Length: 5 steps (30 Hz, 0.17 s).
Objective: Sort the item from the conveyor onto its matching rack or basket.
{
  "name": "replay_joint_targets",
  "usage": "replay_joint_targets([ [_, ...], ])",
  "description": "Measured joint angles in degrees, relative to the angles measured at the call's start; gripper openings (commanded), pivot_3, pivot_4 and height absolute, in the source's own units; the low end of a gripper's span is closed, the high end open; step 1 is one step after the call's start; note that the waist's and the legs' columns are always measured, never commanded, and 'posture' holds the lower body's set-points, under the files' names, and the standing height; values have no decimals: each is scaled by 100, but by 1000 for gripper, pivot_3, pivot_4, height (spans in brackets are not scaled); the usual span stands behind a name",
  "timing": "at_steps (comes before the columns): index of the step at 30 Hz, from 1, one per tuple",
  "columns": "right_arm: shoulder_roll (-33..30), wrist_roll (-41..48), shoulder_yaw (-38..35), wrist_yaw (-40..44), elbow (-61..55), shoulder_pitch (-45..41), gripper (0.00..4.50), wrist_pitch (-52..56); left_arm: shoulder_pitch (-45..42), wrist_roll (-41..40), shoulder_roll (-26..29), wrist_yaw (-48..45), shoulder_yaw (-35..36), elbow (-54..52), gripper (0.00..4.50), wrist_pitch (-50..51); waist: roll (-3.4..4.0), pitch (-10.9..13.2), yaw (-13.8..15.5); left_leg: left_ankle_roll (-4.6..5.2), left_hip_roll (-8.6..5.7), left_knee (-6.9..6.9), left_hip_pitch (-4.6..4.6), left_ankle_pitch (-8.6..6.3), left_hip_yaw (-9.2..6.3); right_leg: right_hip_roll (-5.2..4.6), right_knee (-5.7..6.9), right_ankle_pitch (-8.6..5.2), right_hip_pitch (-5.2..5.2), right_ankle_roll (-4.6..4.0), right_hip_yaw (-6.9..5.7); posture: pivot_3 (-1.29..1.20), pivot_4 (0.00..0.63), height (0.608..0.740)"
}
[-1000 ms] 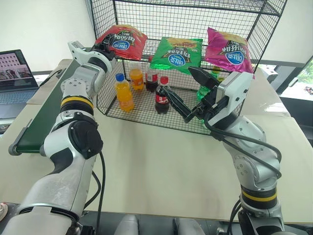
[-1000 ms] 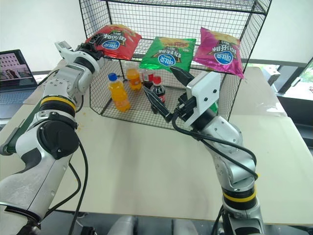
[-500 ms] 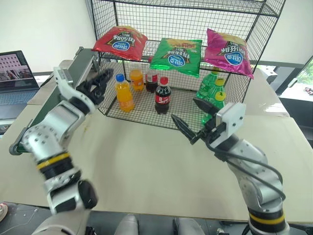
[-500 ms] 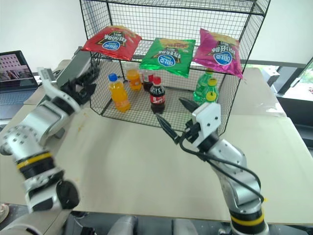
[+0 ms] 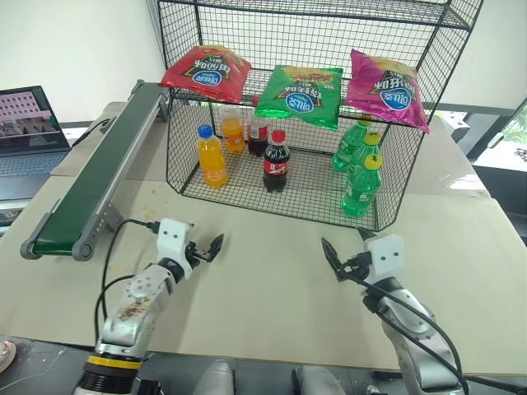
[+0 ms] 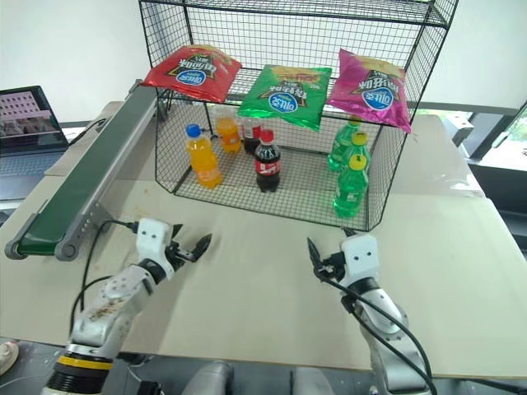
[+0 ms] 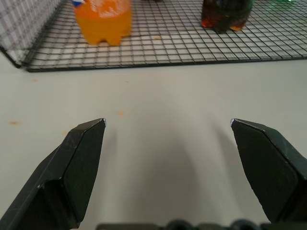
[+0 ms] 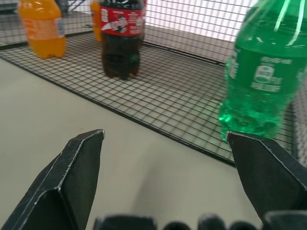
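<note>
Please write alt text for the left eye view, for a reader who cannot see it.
A red chip bag lies on the black wire rack's upper tier. Both grippers, left and right, hang open and empty, low over the table.

I see a plain white wall [image 5: 74,49] behind | beige surface [image 5: 272,280] underfoot of everything | open laptop [image 5: 29,123] far left | bright window [image 5: 515,132] at right, daylight coming in

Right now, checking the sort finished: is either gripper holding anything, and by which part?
Nothing is held. Left gripper and right gripper are both open, over bare table.
</note>
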Motion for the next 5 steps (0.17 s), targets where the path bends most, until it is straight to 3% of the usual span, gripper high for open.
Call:
replay_joint_targets([
  [5, 2, -77, -159, -42, 334, 80, 4500, -173, -328, 348, -119, -383, -41, 655, 4452, -489, 2, -1, -13, 3, 0, 1, 3, -1, 1, 1, 2, 0, 1, 0, 2, 0, 150, 740],
])
